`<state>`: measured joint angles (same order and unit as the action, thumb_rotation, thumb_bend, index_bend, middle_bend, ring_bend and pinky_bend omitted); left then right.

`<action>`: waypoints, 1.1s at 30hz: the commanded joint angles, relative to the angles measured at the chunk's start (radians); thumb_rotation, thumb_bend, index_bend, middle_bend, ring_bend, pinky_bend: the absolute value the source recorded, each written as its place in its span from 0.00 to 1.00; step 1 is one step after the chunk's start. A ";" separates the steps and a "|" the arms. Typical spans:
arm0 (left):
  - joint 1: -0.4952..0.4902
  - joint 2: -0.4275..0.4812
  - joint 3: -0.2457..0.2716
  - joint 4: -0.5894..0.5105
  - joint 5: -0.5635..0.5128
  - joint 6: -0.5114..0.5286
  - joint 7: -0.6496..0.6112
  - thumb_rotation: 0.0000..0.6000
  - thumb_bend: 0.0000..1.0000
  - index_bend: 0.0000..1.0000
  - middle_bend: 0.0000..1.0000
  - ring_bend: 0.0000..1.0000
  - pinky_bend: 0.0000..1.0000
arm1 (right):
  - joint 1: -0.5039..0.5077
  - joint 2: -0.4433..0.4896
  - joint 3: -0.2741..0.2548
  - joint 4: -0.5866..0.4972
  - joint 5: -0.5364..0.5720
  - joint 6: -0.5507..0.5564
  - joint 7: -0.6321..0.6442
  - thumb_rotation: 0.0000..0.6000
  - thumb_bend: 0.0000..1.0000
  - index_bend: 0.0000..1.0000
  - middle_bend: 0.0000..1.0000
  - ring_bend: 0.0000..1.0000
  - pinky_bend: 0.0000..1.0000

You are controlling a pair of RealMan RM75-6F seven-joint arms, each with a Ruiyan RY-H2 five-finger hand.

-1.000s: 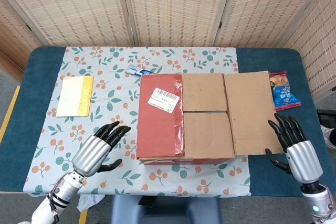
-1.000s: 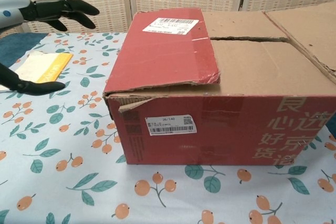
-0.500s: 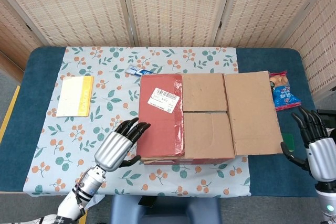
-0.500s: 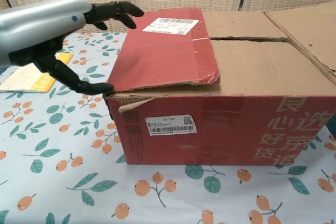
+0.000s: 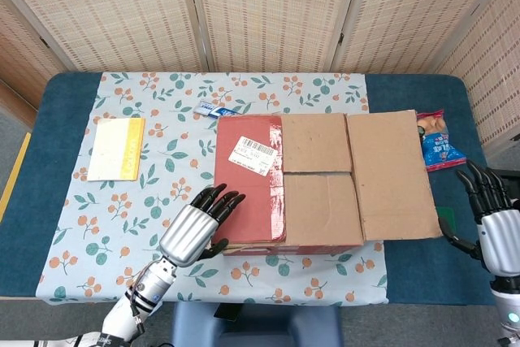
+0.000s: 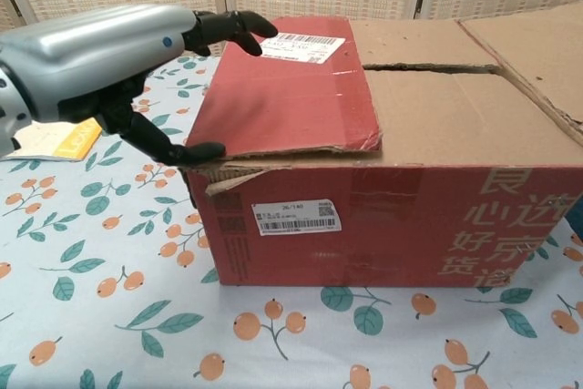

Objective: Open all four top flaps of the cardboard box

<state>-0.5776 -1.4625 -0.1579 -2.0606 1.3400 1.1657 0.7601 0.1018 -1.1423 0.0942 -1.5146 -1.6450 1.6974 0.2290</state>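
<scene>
The box (image 5: pixel 302 182) stands in the middle of the counter (image 5: pixel 73 225), on the flowered cloth. By my judgement the task is approx. one quarter done: the right flap (image 5: pixel 392 175) lies folded out flat, past the box's right edge. Three are left: the red left flap (image 5: pixel 249 181) is down on top, and the two brown inner flaps, far (image 5: pixel 316 142) and near (image 5: pixel 322 210), are closed w/ a narrow slit between them.

My left hand (image 5: pixel 197 227) is at the near left corner of the box. Its fingers (image 6: pixel 232 28) are spread, not pressed together, and lie over the left edge of the red flap, near the white label (image 6: pixel 300 45). The thumb (image 6: pixel 173 146) comes from below and touches the torn front corner of that flap. So the hand brackets the flap edge, but I cannot tell if it pinches it really; the flap looks not lifted yet.

My right hand (image 5: pixel 491 223) is off the box, thumb tip right by the open flap's edge, fingers spread, holding nothing.
</scene>
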 commanded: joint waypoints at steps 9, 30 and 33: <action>-0.018 -0.033 0.023 -0.022 0.003 0.035 0.100 1.00 0.29 0.00 0.15 0.07 0.18 | 0.004 -0.006 0.002 -0.002 0.003 -0.016 -0.017 1.00 0.41 0.00 0.00 0.00 0.00; -0.069 -0.108 0.009 0.008 -0.048 0.056 0.171 1.00 0.29 0.00 0.15 0.06 0.18 | 0.000 0.002 0.005 -0.005 0.009 -0.026 -0.007 1.00 0.41 0.00 0.00 0.00 0.00; -0.071 -0.107 0.007 0.008 -0.047 0.062 0.165 1.00 0.29 0.00 0.15 0.06 0.18 | 0.000 0.003 0.005 -0.005 0.008 -0.026 -0.007 1.00 0.41 0.00 0.00 0.00 0.00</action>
<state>-0.6485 -1.5699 -0.1506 -2.0522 1.2925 1.2275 0.9255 0.1021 -1.1398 0.0989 -1.5196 -1.6369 1.6714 0.2220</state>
